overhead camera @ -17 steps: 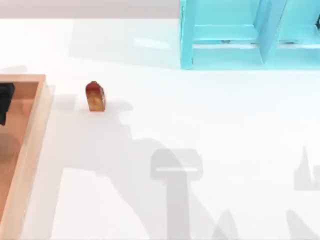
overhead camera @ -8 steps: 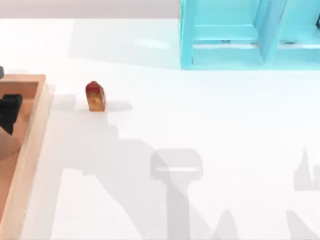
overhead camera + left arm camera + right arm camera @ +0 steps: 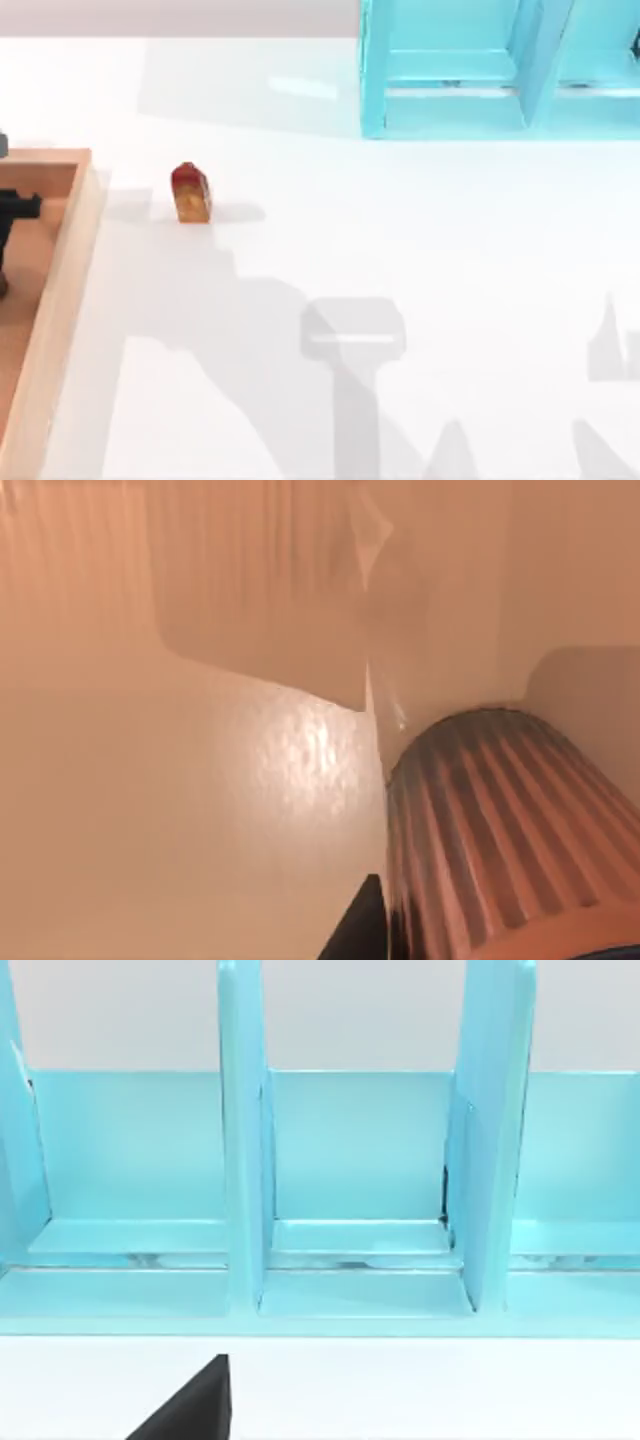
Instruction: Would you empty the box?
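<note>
Item: the box (image 3: 62,290), wooden, at the surface's (image 3: 400,250) left edge. Our left pincer (image 3: 14,212) hangs over its reddish floor; whether spread or pressed together, we cannot tell. Left wrist view: ribbed brown cylinder (image 3: 500,850) close below. Red-topped block (image 3: 190,193) just right of the box. Turquoise shelf unit (image 3: 450,70) far side.

The box (image 3: 62,270) runs off the top view's left and bottom edges. The left hand (image 3: 14,215) is cut by that left edge, its grip unreadable. The shelf (image 3: 480,70) is cropped above and to the right.
</note>
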Controlling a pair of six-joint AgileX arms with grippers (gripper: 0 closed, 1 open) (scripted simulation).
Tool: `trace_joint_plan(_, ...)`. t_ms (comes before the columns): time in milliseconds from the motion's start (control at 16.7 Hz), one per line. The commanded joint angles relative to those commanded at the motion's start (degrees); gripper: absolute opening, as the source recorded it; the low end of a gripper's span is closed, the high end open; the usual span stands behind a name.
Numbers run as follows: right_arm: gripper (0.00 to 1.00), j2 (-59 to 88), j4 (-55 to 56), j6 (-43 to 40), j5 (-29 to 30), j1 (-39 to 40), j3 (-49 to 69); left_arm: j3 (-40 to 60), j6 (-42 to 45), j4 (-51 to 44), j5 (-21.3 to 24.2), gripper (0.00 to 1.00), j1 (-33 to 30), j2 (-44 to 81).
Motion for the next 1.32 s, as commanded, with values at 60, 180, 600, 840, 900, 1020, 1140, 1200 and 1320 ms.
trace_joint_plan(60,1.0,0.0,0.0,0.0,0.0,0.0,0.0,0.0,0.0,0.0,0.0,0.25,0.0,0.0)
trace_joint_plan(180,1.0,0.0,0.0,0.0,0.0,0.0,0.0,0.0,0.0,0.0,0.0,0.1,0.0,0.0)
trace_joint_plan(600,1.0,0.0,0.0,0.0,0.0,0.0,0.0,0.0,0.0,0.0,0.0,0.0,0.0,0.0)
trace_joint_plan(840,1.0,0.0,0.0,0.0,0.0,0.0,0.0,0.1,0.1,0.1,-0.1,0.0,0.1,-0.1)
trace_joint_plan(900,1.0,0.0,0.0,0.0,0.0,0.0,0.0,0.8,0.0,0.5,-0.6,0.0,0.4,0.0)
trace_joint_plan(1020,1.0,0.0,0.0,0.0,0.0,0.0,0.0,4.1,-0.4,0.9,-2.3,0.0,0.5,0.1)
trace_joint_plan(1140,1.0,0.0,0.0,0.0,0.0,0.0,0.0,9.7,-0.9,-0.5,-4.1,0.0,0.0,-0.1)
trace_joint_plan(1200,1.0,0.0,0.0,0.0,0.0,0.0,0.0,13.0,-1.2,-2.1,-4.8,0.0,-0.3,-0.4)
trace_joint_plan(1320,1.0,0.0,0.0,0.0,0.0,0.0,0.0,19.4,-1.4,-7.0,-5.5,0.0,-0.6,-1.0)
